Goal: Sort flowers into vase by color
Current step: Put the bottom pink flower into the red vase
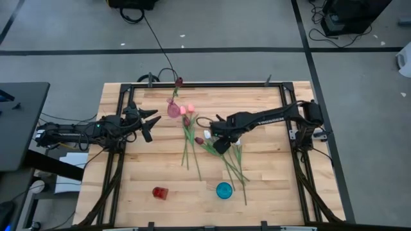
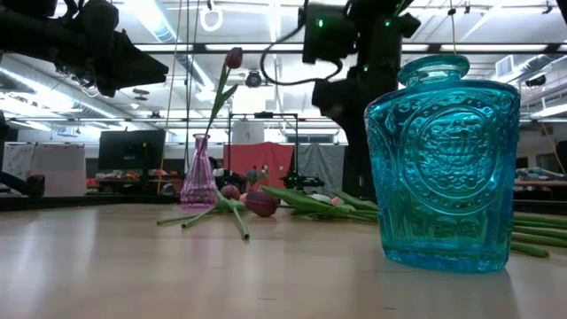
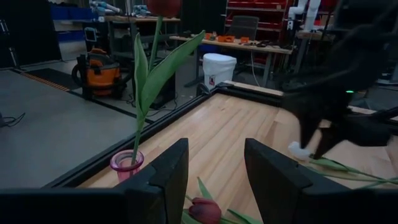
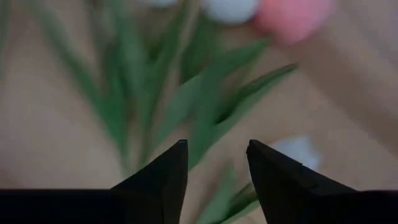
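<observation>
A pink glass vase point(image 1: 173, 109) point(image 2: 198, 177) point(image 3: 126, 163) stands near the far edge, and one maroon tulip point(image 1: 178, 82) point(image 2: 233, 58) stands upright in it by its stem. Several tulips point(image 1: 192, 138) point(image 2: 266, 202) lie flat mid-table, with pink, maroon and white buds. My right gripper point(image 1: 218, 142) point(image 4: 217, 146) hovers open just above their green leaves point(image 4: 186, 106), pointing down. A pink bud point(image 4: 292, 18) and a white bud point(image 4: 298, 152) lie near it. My left gripper point(image 1: 151, 123) point(image 3: 214, 146) is open and raised, left of the pink vase, with a maroon bud point(image 3: 205, 210) below it.
A blue glass vase point(image 1: 224, 190) point(image 2: 447, 159) and a red vase point(image 1: 160, 192) stand near the table's near edge. A black frame rail point(image 1: 205, 84) borders the wooden table. Bare wood lies between the flowers and the two near vases.
</observation>
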Controlling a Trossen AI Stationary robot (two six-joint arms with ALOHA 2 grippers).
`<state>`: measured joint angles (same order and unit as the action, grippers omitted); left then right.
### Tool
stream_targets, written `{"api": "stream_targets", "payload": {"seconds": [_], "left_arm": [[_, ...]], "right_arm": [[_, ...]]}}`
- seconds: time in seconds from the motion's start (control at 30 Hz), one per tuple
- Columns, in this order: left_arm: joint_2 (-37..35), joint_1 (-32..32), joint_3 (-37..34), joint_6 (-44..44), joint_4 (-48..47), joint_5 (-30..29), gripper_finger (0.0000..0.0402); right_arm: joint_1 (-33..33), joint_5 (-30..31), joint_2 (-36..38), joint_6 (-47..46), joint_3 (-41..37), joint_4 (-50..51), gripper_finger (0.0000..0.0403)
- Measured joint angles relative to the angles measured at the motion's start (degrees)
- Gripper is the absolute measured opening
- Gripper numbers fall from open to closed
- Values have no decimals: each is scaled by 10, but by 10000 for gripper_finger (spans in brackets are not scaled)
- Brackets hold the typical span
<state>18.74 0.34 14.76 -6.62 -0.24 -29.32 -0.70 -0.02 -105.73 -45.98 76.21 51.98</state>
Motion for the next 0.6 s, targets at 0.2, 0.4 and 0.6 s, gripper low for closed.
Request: {"api": "stream_targets", "payload": {"seconds": [0.2,0.4,0.6], "left_arm": [[0,0,0,0,-1,0,163],[0,0,0,0,1,0,163],[0,0,0,2,3,0,163]], "right_arm": [[50,-17,-12,-35,6,-14,165],[75,-27,-51,-70,5,-3,164],[75,4,-72,-70,5,8,164]]}}
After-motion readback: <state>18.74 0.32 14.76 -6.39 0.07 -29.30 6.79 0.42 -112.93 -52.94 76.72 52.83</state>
